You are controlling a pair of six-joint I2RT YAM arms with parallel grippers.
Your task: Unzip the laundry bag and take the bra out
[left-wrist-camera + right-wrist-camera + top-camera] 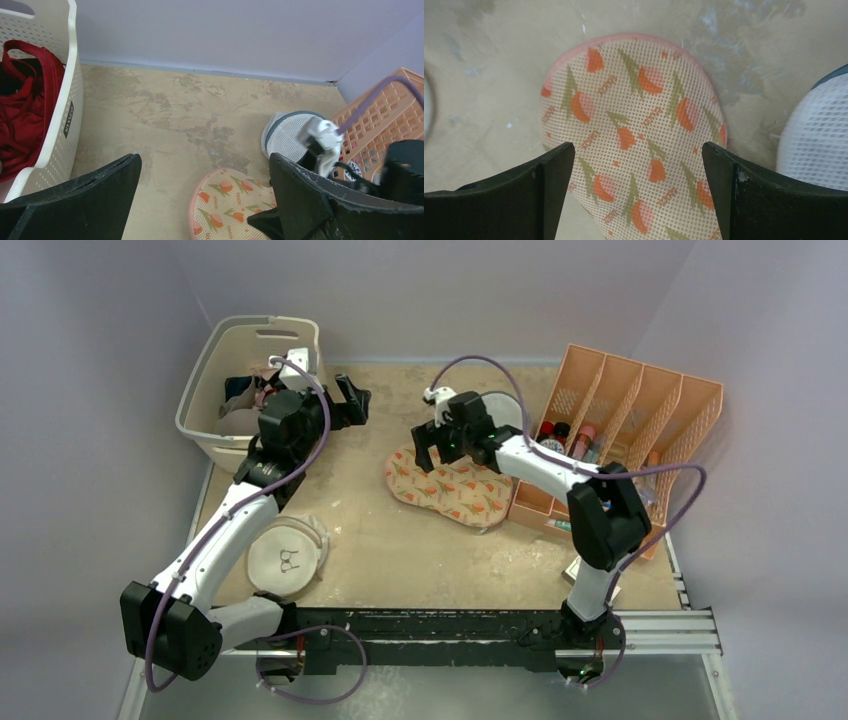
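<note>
The laundry bag (447, 489) lies flat on the table, cream with orange-red flowers and a pink edge, and looks closed. My right gripper (431, 452) hovers over its left lobe, open and empty; in the right wrist view the bag (634, 125) fills the space between and beyond the open fingers (549, 190) of the gripper (638, 147). My left gripper (353, 400) is open and empty, held above the table to the bag's upper left, beside the basket. In the left wrist view the gripper (205, 159) is open and the bag's end (225, 200) shows low down. The bra is hidden.
A white basket (205, 390) with red (22, 110) and dark garments stands at the back left. A round white mesh drum (287, 135) sits behind the bag. An orange file rack (640, 410) stands to the right. A round white mesh bag with a bra icon (287, 557) lies front left.
</note>
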